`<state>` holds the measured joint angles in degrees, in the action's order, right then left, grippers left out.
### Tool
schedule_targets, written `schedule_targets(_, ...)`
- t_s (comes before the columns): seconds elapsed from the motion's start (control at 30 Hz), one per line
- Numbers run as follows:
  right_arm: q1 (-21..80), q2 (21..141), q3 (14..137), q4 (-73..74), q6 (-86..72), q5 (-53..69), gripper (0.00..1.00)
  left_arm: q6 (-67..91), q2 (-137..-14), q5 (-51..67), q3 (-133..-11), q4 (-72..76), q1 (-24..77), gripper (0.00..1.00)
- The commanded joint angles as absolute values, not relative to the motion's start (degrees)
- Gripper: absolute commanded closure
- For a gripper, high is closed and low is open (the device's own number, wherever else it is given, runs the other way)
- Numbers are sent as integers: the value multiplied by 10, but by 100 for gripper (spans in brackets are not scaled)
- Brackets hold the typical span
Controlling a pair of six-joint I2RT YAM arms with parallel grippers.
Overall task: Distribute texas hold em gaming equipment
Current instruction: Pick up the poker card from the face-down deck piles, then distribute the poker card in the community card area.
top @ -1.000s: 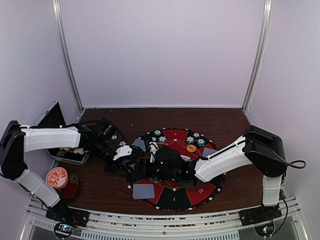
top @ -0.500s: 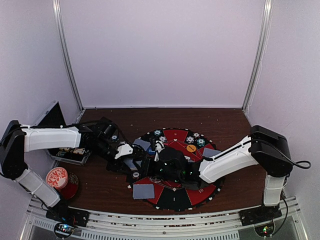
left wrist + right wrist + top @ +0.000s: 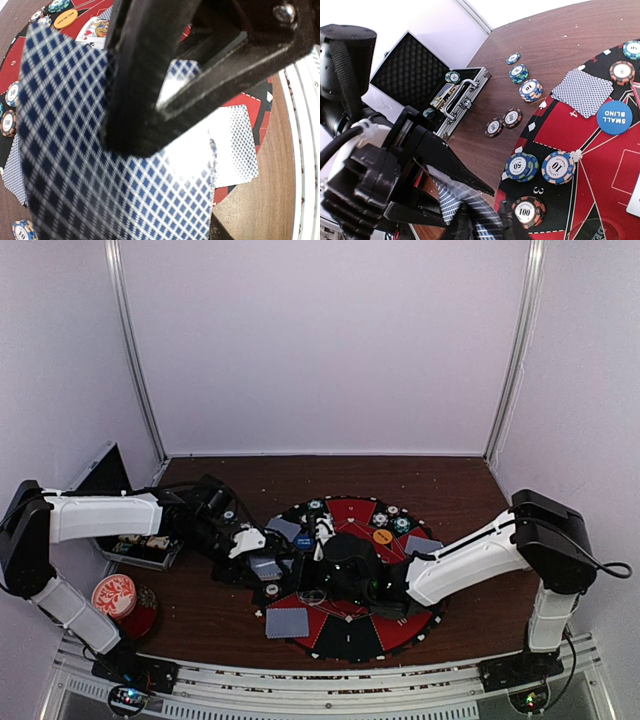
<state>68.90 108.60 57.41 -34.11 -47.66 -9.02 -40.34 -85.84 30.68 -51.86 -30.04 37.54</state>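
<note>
My left gripper is shut on a stack of blue-diamond-backed playing cards, held above the left rim of the round red-and-black mat. My right gripper meets it there, its fingers closed on the edge of a card from that stack. Other cards lie face down on the mat. The blue button disc and the orange button disc rest on the mat. Poker chips sit along the mat's rim, and others lie on the wood.
An open metal case with foam lining stands at the left of the table. A red-and-white patterned disc lies near the front left corner. Both arms cross over the mat's left half.
My right gripper's jaws have closed in from wide open onto the card. The right wrist has shifted slightly right, uncovering the blue button. The left gripper has stayed shut.
</note>
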Motion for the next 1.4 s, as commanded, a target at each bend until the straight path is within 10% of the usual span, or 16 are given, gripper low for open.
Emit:
schedule_targets(0.0, 689, 1062, 561, -320, -455, -153, 88, -417, -857, 353, -523, -324, 382, 61)
schedule_targets(0.37, 696, 975, 511, -293, -435, -144, 100, -416, -856, 354, -523, -324, 382, 61)
schedule_targets(0.83, 526, 714, 484, 169, -268, 35, 100, -416, -845, 357, -521, -324, 382, 61)
schedule_targets(1.37, 480, 775, 562, 352, -110, 145, 100, -416, -834, 367, -520, -324, 382, 61)
